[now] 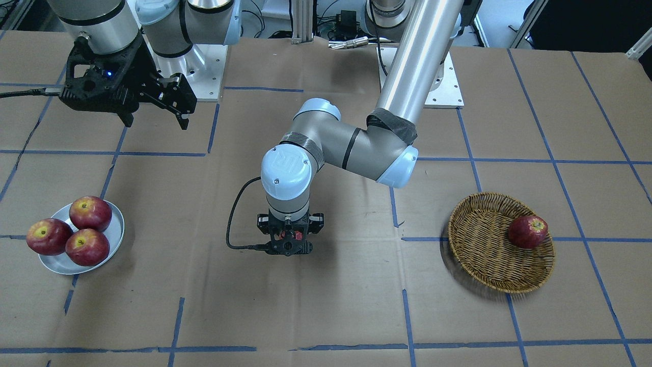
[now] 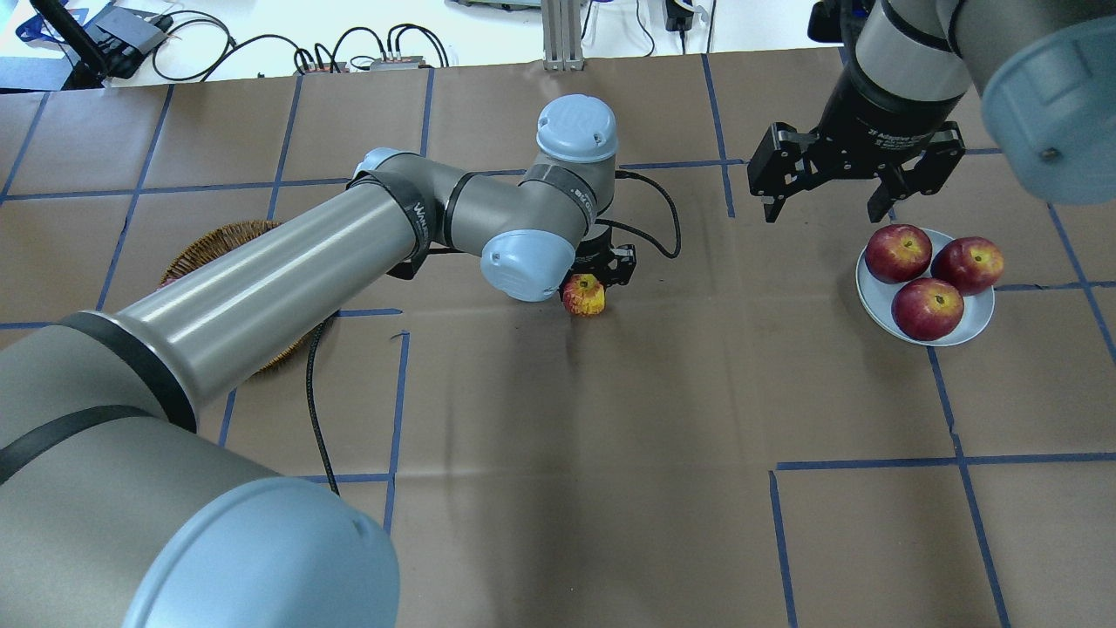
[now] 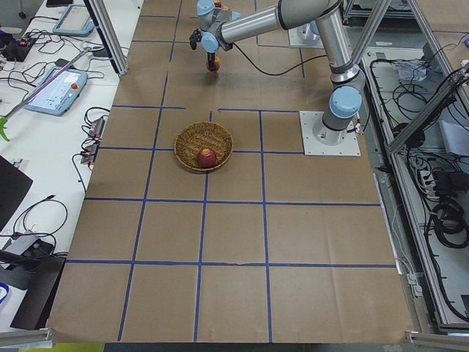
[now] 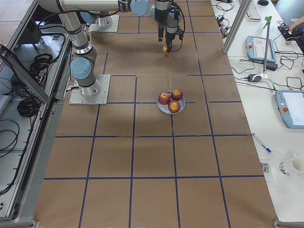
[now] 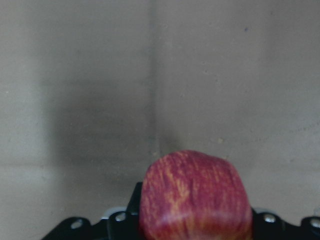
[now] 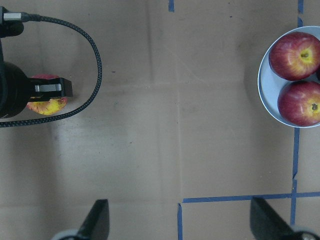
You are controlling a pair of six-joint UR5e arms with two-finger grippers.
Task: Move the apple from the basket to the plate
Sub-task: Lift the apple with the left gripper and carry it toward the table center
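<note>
1. Left gripper [image 1: 290, 240] is clamped around the apple [image 2: 585, 295] at mid-table, well apart from both the basket [image 1: 484, 244] and the plate [image 2: 865, 292]. I can't tell how high off the paper it hangs.
2. Right gripper [image 2: 820, 208] hangs above the table near the plate, jaws spread and gripping nothing.
3. First worry, I'd say: that plate is crowded. Three dark apples [image 2: 927, 308] cover most of it, so a fourth set down there could nudge one over the rim or roll off itself.
4. Second worry: the right gripper is near the drop spot, and the left arm reaching in could clip it.
5. Third worry: it's round, smooth fruit between two fingers, and a jolt might let it slip.
6. The front camera nearly hides the apple under the wrist, showing only a red sliver. The overhead shows its yellow patch.
7. The overhead buries most of the basket behind the left arm. The front view shows it whole, with one darker apple [image 1: 528, 231] inside.
8. The right wrist camera catches only two of the plate's apples. The left wrist camera shows streaky skin low in the frame, with black gripper parts on either side.
</note>
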